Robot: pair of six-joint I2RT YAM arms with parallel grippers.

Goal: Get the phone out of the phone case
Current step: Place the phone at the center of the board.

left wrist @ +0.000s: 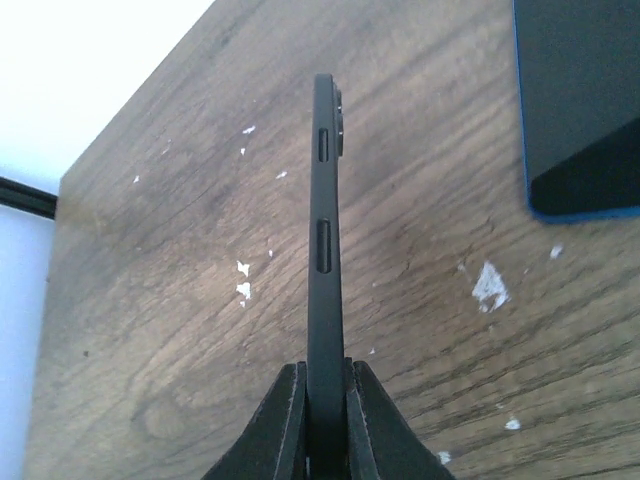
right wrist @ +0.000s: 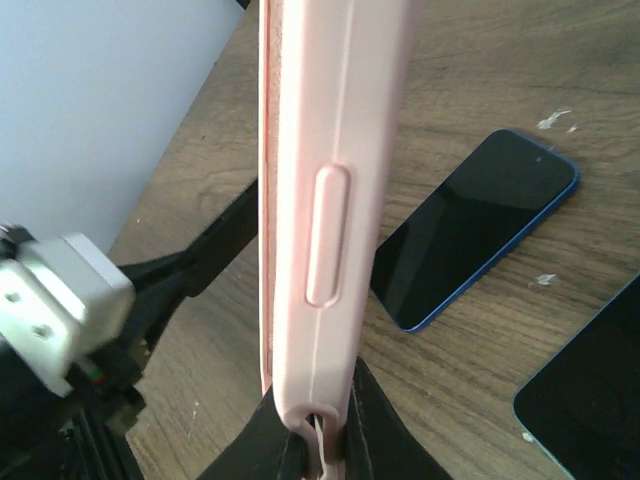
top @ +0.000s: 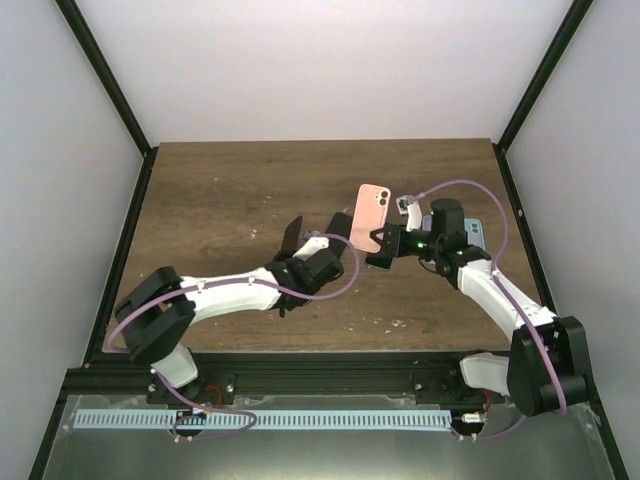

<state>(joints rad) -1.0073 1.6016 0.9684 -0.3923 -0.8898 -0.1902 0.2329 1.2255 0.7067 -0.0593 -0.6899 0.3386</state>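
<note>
left jaws clamped on dark phone (left wrist: 324,250), mid-counter (top: 220,190) | right jaws clamped on pink case (right wrist: 370,150), nearer right edge | likely separated: lower phone flat, clear of blue phone (right wrist: 475,230)

1. Wooden table (top: 250,190): dark brown grain. You'll find small white flecks (left wrist: 488,288) scattered over the surface.
2. Blue-edged phone (right wrist: 480,225): lies flat on the table, dark screen up.
3. Second dark slab with a blue rim (right wrist: 590,390): flat, near the first but apart from it. The picture edge cuts it off, so you can't identify it.
4. White walls (top: 300,60) and black frame posts (top: 105,75) enclose the table.
</note>
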